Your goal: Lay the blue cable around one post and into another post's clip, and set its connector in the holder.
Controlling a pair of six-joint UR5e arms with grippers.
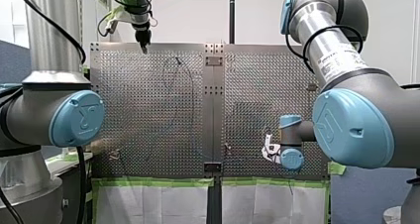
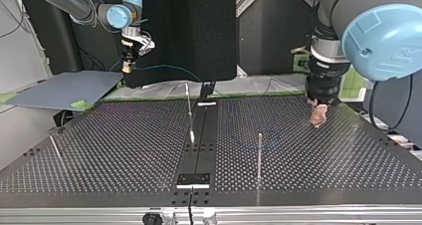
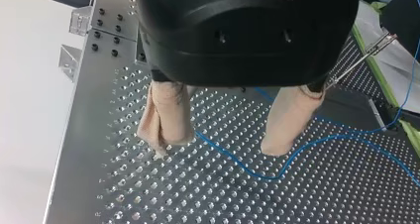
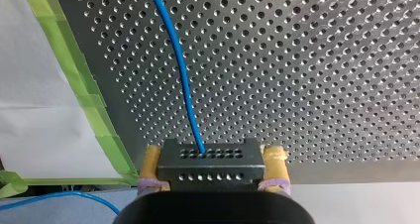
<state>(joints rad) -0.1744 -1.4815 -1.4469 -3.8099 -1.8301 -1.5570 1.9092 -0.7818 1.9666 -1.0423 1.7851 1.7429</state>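
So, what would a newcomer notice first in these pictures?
Probably the blue cable: in the right wrist view it runs out of a black connector clamped between my right gripper's yellow pads. Next, my left gripper, its beige fingers open, hangs over a bend of the cable on the perforated table.

**Blue cable slack on the counter, connector gripped**

The thin blue cable (image 3: 267,177) lies in loose curves on the perforated counter (image 3: 173,199), near a slim metal post (image 3: 364,55) with a clip at its tip. Its other end enters the black connector (image 4: 210,167), a block with two rows of small holes, clamped between the yellow pads of my right end effector (image 4: 213,154) above the counter's edge. Across the table, a second post (image 2: 259,155) and a third post (image 2: 189,110) stand bare.
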